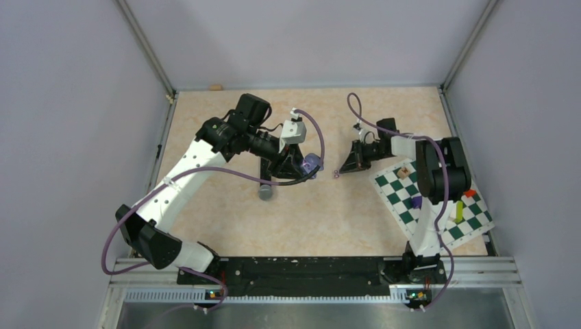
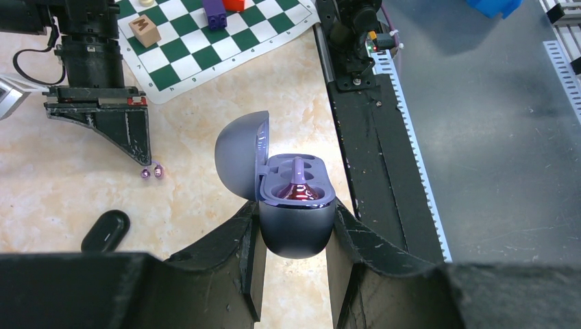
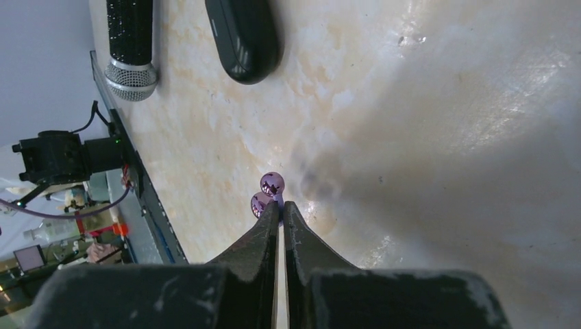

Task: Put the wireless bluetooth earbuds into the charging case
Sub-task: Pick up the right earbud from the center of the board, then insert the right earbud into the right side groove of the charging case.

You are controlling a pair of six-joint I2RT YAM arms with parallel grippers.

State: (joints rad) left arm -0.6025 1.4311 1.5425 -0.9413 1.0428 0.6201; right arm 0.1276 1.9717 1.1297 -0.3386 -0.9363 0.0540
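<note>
right arm (image 1: 438,171) low, jaws tight on purple earbud (image 3: 272,184); left around charging case (image 2: 296,223)

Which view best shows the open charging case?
Left wrist: the charging case sits open in the left gripper, one earbud inside. Top external shows only a small purple blob; right wrist misses it.
</note>
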